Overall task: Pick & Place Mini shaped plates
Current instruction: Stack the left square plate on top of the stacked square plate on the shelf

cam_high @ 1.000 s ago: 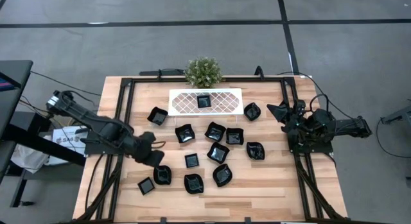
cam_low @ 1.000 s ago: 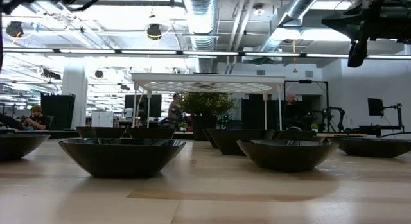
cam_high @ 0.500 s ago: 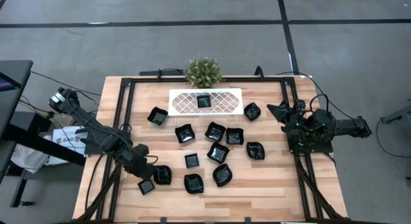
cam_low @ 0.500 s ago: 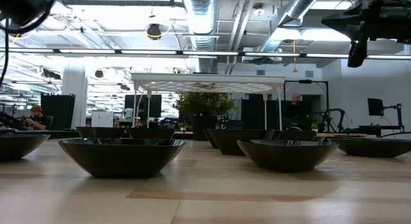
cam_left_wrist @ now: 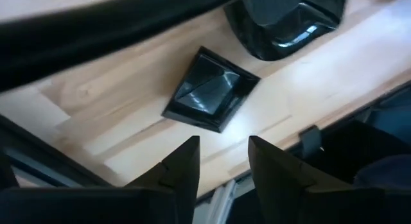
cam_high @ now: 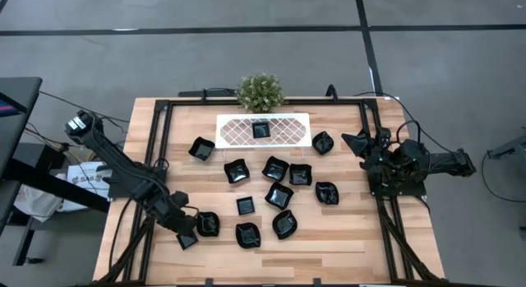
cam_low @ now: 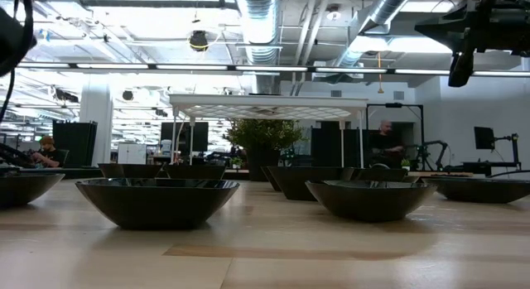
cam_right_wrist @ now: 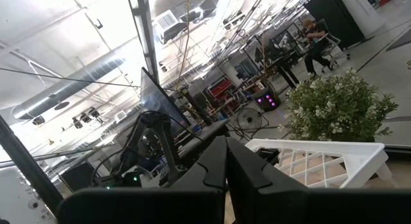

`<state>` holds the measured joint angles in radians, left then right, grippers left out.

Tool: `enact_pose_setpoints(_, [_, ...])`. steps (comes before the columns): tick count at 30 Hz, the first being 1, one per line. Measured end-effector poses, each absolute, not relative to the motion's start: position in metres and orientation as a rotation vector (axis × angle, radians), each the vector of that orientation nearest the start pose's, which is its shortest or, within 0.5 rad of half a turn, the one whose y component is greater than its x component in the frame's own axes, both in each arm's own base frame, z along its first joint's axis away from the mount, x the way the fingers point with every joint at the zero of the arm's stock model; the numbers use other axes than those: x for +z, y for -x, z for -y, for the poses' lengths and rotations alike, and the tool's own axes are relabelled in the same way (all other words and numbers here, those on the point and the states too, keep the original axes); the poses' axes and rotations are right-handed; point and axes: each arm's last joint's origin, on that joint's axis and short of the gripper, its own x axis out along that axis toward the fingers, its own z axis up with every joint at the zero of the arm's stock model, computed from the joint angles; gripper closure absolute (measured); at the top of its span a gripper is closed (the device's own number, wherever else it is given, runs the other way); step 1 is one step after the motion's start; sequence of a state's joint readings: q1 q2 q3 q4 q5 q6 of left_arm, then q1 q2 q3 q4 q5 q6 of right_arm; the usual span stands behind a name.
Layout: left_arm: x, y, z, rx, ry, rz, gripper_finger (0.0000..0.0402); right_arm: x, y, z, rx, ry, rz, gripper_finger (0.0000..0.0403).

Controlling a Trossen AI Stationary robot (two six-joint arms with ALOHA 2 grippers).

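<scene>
A: Where is the left gripper point(cam_high: 186, 235) and how do its fingers stand?

B: Low over the table's front-left part. In its wrist view the two dark fingers point(cam_left_wrist: 181, 166) stand apart with a clear gap and nothing between them. Just beyond the tips lies a small square plate point(cam_left_wrist: 210, 97), flat on the wood and apart from the fingers.

A: What crowds it?

B: A rounded plate point(cam_high: 207, 224) sits just beside the square one, toward the middle. Past that come a wavy one point(cam_high: 247, 234) and another point(cam_high: 284, 224) along the front. More black plates are scattered over the middle of the table, and one rests on the white lattice tray point(cam_high: 288, 131) at the back. The potted plant point(cam_high: 260, 91) stands behind the tray. A black frame rail point(cam_high: 159, 147) runs along the table's left side, close to the arm.

A: And the arm's pose?

B: It reaches in from the left edge, slanting forward and inward, the wrist tipped down at the table.

A: The other arm?

B: The right gripper point(cam_high: 362, 145) waits folded at the table's right side, fingers point(cam_right_wrist: 225, 166) pressed together, holding nothing.
</scene>
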<state>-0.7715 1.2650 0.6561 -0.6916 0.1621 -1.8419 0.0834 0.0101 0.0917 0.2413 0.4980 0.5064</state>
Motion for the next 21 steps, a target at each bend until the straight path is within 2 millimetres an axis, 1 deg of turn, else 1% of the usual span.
enact_pose_setpoints(5, [0.157,-0.135,0.137,0.604,1.044,-1.499,0.0268,0.216,-0.085,0.007,-0.325,-0.588,0.411,0.0403])
enact_pose_setpoints(11, [0.144,-0.132,0.135,0.572,1.06,-1.49,0.0268,0.216,-0.085,0.007,-0.325,-0.588,0.411,0.0403])
enact_pose_setpoints(21, [0.134,-0.129,0.132,0.559,1.063,-1.465,0.0268,0.216,-0.084,0.007,-0.325,-0.588,0.411,0.0403])
